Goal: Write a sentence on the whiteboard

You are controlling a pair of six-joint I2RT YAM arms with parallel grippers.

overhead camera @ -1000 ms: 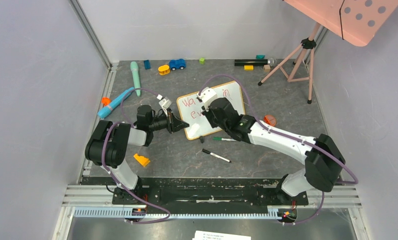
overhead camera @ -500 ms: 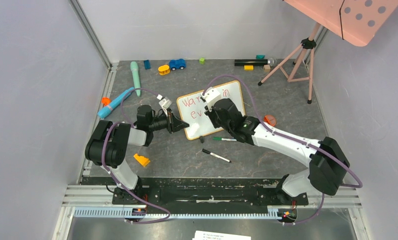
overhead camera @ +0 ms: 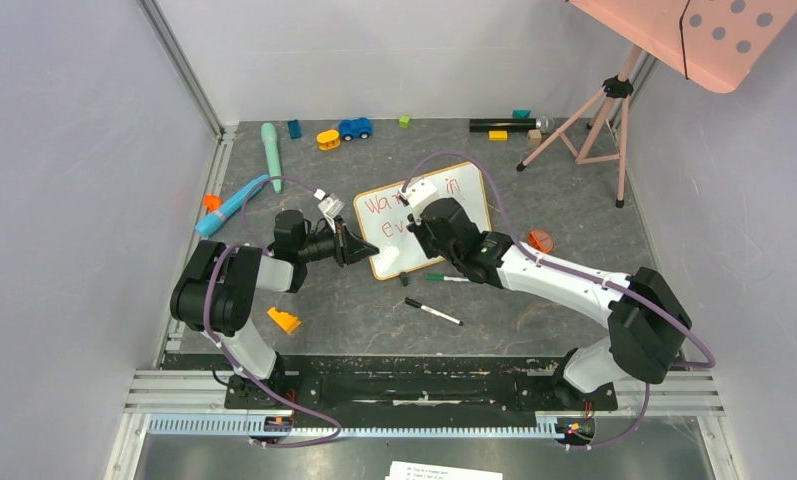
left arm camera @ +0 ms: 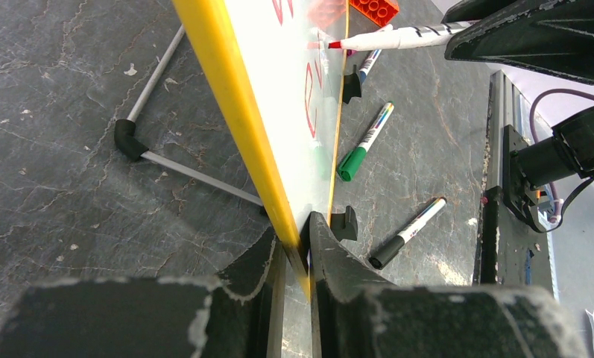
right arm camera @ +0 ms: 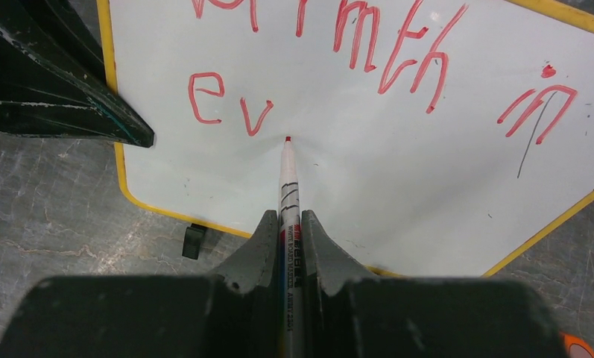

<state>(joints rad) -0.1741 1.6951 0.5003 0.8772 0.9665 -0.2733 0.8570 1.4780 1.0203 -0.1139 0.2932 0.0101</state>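
Note:
The whiteboard [overhead camera: 384, 252] stands tilted on the grey floor, its yellow frame [left arm camera: 226, 97] running up the left wrist view. My left gripper [left arm camera: 297, 231] is shut on its lower left edge [overhead camera: 362, 250]. Red writing [right arm camera: 398, 52] reads "Warmth in" on the top line and "ev" [right arm camera: 253, 130] below. My right gripper [right arm camera: 284, 220] is shut on a red whiteboard marker [right arm camera: 287, 179], which is also in the left wrist view [left arm camera: 398, 37]. Its tip rests at the board surface just right of the "v". In the top view the right gripper [overhead camera: 421, 222] hides the board's middle.
A green marker [overhead camera: 442, 277] and a black-capped marker [overhead camera: 433, 311] lie in front of the board. An orange block [overhead camera: 283, 320] sits near the left arm. A pink tripod [overhead camera: 599, 120] carries a pink dotted panel [overhead camera: 704, 35] at the back right. Toys line the back edge.
My right gripper with the marker has shifted slightly along the second line of the board. The left gripper and the board have stayed put.

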